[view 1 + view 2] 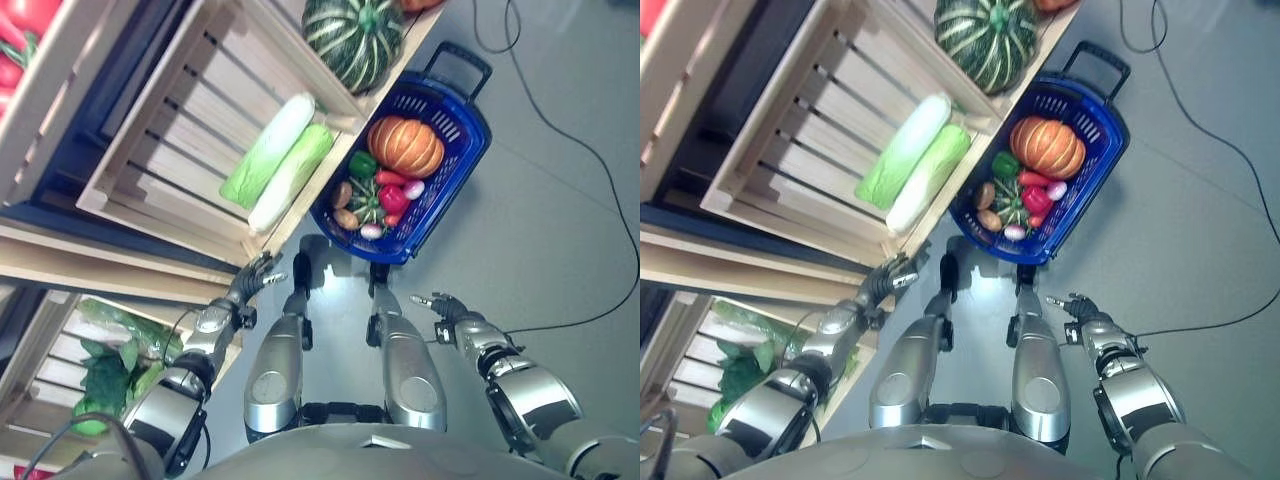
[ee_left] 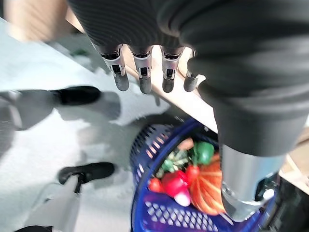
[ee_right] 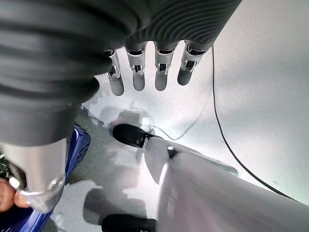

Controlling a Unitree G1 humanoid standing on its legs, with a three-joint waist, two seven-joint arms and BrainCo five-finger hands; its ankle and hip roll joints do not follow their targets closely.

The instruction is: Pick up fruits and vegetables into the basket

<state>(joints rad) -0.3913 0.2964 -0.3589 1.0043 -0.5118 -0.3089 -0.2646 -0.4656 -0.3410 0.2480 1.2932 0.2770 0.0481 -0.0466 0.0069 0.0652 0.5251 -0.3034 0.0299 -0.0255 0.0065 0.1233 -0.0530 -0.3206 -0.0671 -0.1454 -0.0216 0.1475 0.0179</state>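
Two long pale-green cabbages (image 1: pixel 278 160) lie side by side in the slatted wooden crate (image 1: pixel 150 150), long axes running near-left to far-right. One blue plastic basket (image 1: pixel 455 170) on the floor holds one orange pumpkin (image 1: pixel 405 146) among smaller vegetables. Left hand (image 1: pixel 255 272) and right hand (image 1: pixel 436 303) hang empty, fingers straight.

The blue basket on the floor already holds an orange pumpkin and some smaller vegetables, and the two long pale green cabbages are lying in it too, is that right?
Not quite. The blue basket on the floor does hold the orange pumpkin and smaller vegetables, but the two long pale green cabbages lie in the wooden crate on the shelf beside it, as the left eye view shows.
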